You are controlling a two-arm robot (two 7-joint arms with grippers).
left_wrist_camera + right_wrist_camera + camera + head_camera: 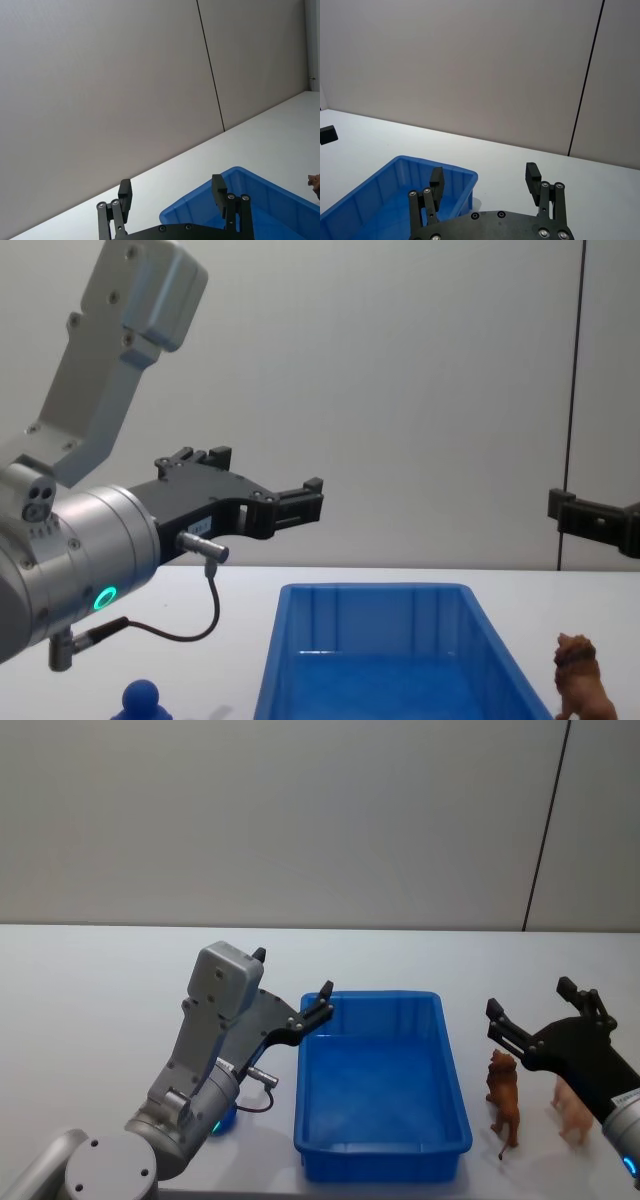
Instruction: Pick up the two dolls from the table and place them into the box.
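Dolls all stand on the white tabletop (100, 980); none is in the blue box (385, 1160) yet. The brown lion (503, 1098) stands upright on its legs just beside the box's right wall. The pale pink pig (575, 1120) is a little farther right, partly hidden behind your right gripper (530, 997). A dark blue figure (143, 702) with a round head sits left of the box, under the left arm.

Your right gripper hovers above the lion and pig, its fingers (532, 176) spread wide and holding nothing. Your left gripper (293, 972) hangs in the air over the box's far left corner, fingers (125, 194) likewise apart and empty.

Expect these toys to be light, stiff and smooth: hard plastic that will not give under the fingers and may slip or pop out if pinched on a curve. The lion looks easy to knock over on its narrow legs, so come straight down and close across its flanks at mid-body, not on the mane, tail or legs. Take the pig the same way, across its trunk; you cannot see its full shape from here. For the blue figure, a hold on the body below the head looks safer than on the rounded head itself.
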